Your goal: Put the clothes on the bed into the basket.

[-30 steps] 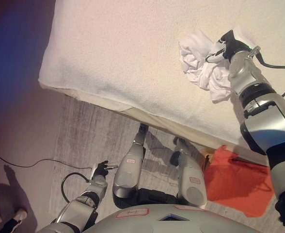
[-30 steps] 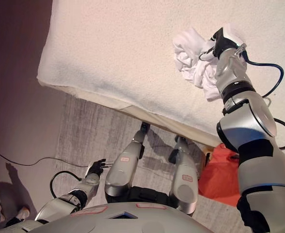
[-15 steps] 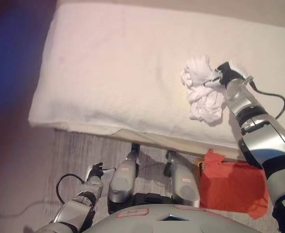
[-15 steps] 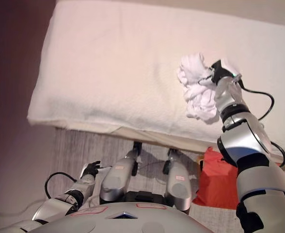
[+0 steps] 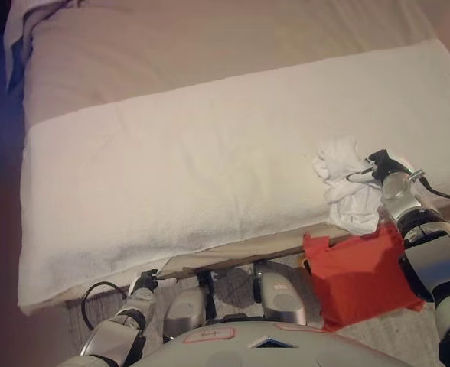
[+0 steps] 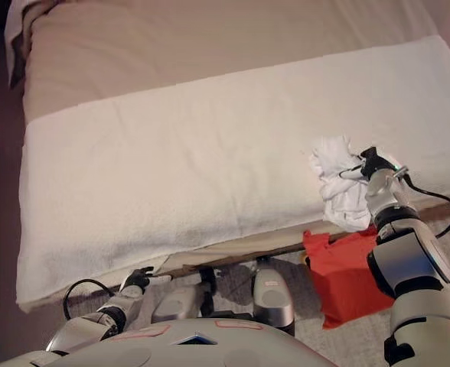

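While the garment travels toward the bed edge: transfer stage.
Left eye view: right hand [image 5: 383,164], fingers clamped on the white clothes [image 5: 345,186], has drawn them from mid-bed [image 5: 210,168] to its lower-right edge, above the red basket [image 5: 359,275]. Right eye view: left hand [image 6: 135,280] idles lower left, fingers spread open, empty.

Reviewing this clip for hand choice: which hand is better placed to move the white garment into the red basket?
The right hand: it is already on the white garment at the bed's edge, just above the red basket on the floor. The left hand hangs low, far away.
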